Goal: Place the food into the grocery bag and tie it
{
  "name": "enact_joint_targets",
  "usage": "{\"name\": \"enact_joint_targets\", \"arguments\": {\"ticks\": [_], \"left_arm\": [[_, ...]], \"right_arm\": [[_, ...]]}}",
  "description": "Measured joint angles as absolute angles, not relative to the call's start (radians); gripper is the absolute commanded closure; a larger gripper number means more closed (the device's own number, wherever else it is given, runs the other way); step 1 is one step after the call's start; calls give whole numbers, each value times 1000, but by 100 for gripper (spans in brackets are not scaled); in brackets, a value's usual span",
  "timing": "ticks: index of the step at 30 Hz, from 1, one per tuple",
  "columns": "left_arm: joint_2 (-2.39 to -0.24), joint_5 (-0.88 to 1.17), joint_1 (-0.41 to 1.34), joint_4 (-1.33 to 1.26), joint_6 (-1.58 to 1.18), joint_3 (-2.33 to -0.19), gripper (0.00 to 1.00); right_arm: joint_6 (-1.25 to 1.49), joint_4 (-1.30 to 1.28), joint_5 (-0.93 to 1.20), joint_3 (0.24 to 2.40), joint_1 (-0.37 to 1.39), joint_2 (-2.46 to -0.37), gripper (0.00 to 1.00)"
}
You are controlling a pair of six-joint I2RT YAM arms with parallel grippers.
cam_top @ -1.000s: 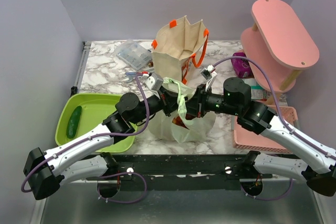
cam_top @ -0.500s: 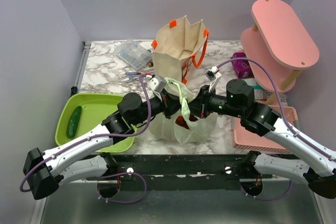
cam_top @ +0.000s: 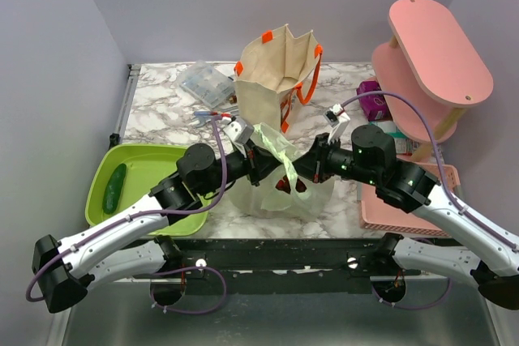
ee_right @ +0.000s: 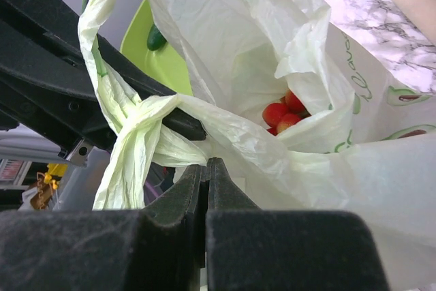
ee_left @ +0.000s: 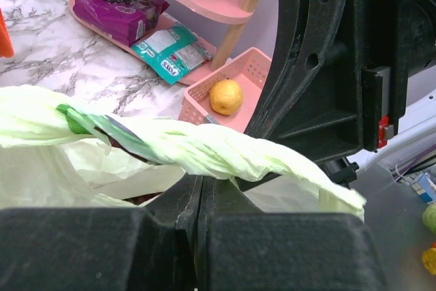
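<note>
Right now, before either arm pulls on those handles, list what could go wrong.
The left pincer and right pincer are each shut on a thin twisted handle of the grocery bag; a hard pull may tear it or let it slip free.
The lemon sits in the pink basket, so tying now may leave it out.
The strawberries show through the bag's open mouth; a sideways tug could spill them.

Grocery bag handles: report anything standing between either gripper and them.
Nothing visible does. The left gripper and the right gripper are each shut directly on a twisted handle of the grocery bag, close together above its mouth. Only the bag's own plastic lies between their fingers.
</note>
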State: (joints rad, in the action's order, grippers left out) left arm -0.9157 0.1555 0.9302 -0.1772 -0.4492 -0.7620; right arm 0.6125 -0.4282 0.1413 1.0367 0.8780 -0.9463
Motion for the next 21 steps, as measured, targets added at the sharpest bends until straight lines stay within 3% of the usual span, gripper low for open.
{"name": "enact_joint_targets", "arguments": {"ticks": [21], "left_arm": [[-842,147,932,-44,-480,-763,100]], "right_arm": [[587,-545,-1,1076,878,-917,99]]}}
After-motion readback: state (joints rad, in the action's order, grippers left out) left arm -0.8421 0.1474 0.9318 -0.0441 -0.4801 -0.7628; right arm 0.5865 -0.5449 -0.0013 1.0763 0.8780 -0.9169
